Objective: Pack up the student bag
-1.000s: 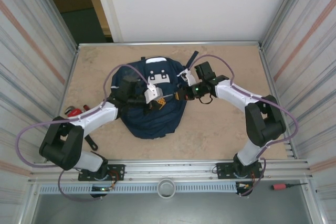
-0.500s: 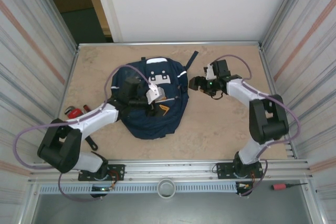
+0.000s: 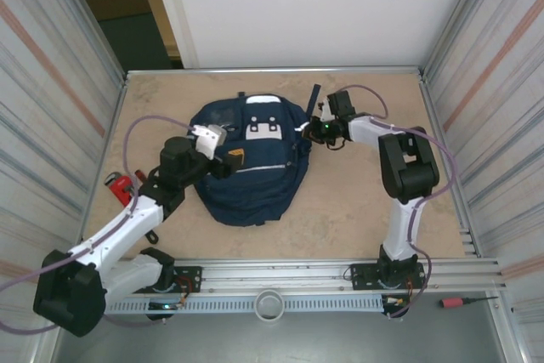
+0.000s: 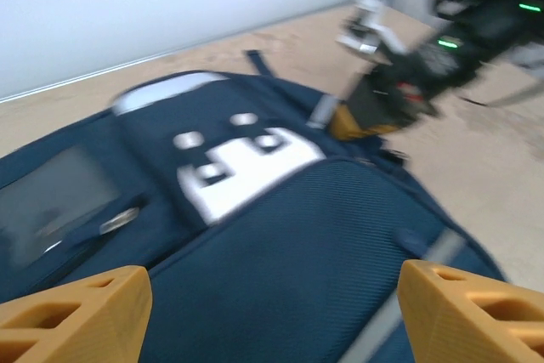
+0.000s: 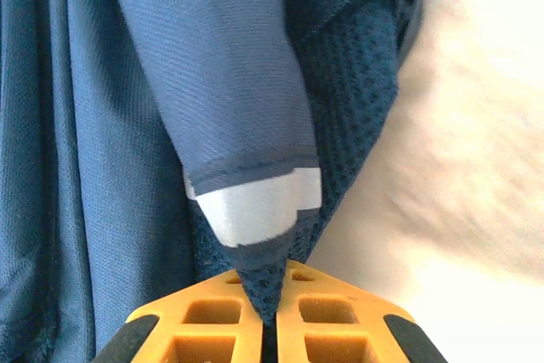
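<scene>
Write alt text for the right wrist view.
The right gripper is shut on a navy mesh fold of the student bag, just below a white patch on its edge. Pale table shows to the right, blurred.

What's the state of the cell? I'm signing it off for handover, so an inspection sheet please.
Surface: tan table, no spills seen.
Job's things: navy bag lying flat mid-table.
Clutter: red tool at the table's left edge; screwdriver on the front frame.
Hands: left hand open above the bag; right hand shut on a fold of the bag.
Cables: purple cables arch over the table on both sides.
Surroundings: ribbed metal walls, white panel behind.
</scene>
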Robot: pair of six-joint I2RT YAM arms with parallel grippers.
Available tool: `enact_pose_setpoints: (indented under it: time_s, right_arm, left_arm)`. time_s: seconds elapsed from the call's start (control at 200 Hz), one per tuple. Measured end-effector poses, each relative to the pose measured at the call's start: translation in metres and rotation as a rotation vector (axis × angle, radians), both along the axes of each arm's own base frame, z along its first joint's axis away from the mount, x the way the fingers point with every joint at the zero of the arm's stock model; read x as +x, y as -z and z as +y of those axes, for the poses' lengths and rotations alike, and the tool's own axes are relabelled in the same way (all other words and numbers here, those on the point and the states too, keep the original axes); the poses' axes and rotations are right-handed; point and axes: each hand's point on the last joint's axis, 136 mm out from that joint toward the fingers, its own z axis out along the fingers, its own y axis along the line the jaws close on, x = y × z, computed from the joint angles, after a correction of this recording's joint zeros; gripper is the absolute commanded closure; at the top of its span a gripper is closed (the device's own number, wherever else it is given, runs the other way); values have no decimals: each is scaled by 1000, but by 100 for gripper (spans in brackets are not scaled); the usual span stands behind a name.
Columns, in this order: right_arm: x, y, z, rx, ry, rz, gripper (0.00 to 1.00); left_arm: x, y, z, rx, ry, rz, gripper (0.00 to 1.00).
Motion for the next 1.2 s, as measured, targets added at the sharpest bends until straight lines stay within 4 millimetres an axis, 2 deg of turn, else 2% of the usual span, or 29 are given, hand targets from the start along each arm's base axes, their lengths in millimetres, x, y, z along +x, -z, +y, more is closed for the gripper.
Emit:
enact_pose_setpoints:
  time_s: [0.085,0.175,0.24,0.336,0.426,0.546,0.661,0.771,0.882,1.032,1.197]
  right_arm:
    - [-14,-6,-24,-21,41,11,85]
    - [-16,-16,-52,-55,91,-4,59]
    - [-13,-29,-72,-94,129,-42,48]
    - [-12,-57,-94,-173,173,-119,37]
    - [-17,-92,-111,-265,216,-229,25]
    - [-41,-137,-142,-423,312,-403,2]
    - [-72,-158,-177,-556,426,-526,1]
    - [-92,-155,-205,-633,530,-564,1]
    - [-102,-134,-224,-696,581,-558,1]
    - [-107,-100,-233,-769,561,-516,1]
    - [-102,-83,-237,-794,554,-516,1]
  left_arm:
    - [10,-1,32,-55,-141,19,22]
    - [17,0,62,-106,-264,36,21]
    - [21,0,78,-129,-327,43,19]
    - [23,-3,98,-142,-401,41,14]
    - [24,-7,116,-135,-470,18,9]
    - [25,-11,136,-95,-552,-18,4]
    - [25,-9,145,-40,-582,-36,1]
    - [28,-1,149,21,-590,-35,1]
    - [35,18,152,105,-593,3,1]
    - [43,44,156,205,-578,42,1]
    - [46,63,160,252,-584,34,1]
